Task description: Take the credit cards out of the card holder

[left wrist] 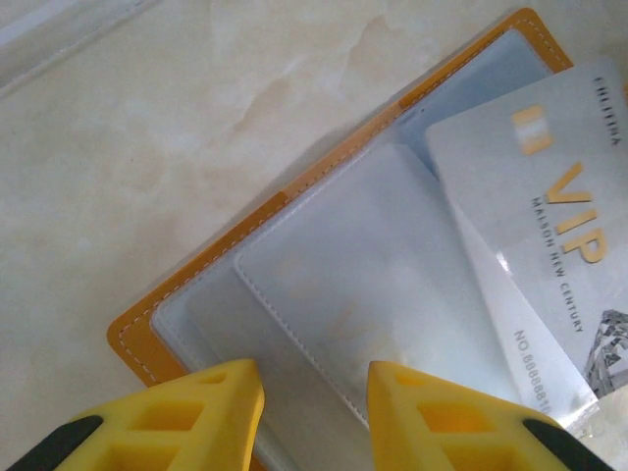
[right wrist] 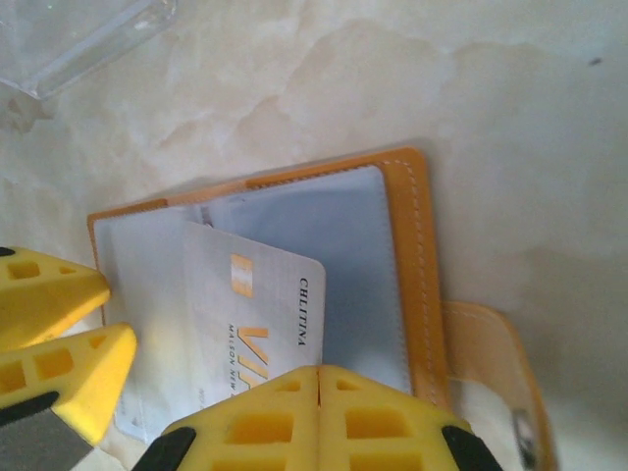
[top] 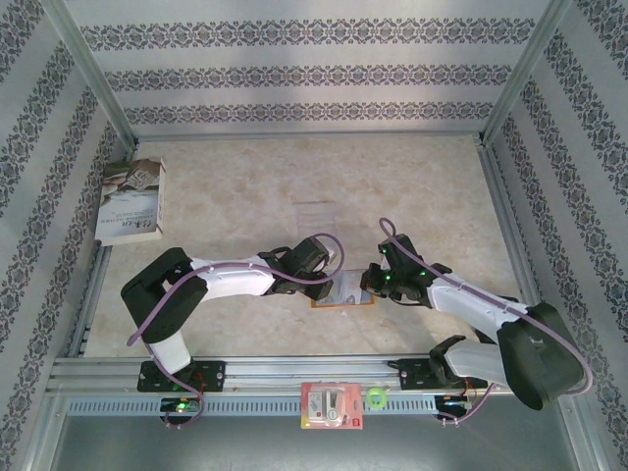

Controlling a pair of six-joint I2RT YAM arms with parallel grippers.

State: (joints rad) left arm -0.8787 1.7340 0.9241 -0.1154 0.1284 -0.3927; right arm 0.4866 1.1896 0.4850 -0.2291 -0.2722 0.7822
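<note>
Wallet (top: pixel 343 292) lies open on surface (top: pixel 245 196) between both arms, one card (right wrist: pixel 257 294) angled half out of its pocket; left pincer (left wrist: pixel 314 397) apart over wallet edge, right pincer (right wrist: pixel 319 383) closed together atop card.

card holder (right wrist: pixel 420 245) orange-tan, pale blue-grey inside; credit card (right wrist: pixel 260 304) silver-white, gold VIP lettering; left gripper fingers (left wrist: pixel 186 417) yellow; table top (top: pixel 245 186) beige marble.
</note>
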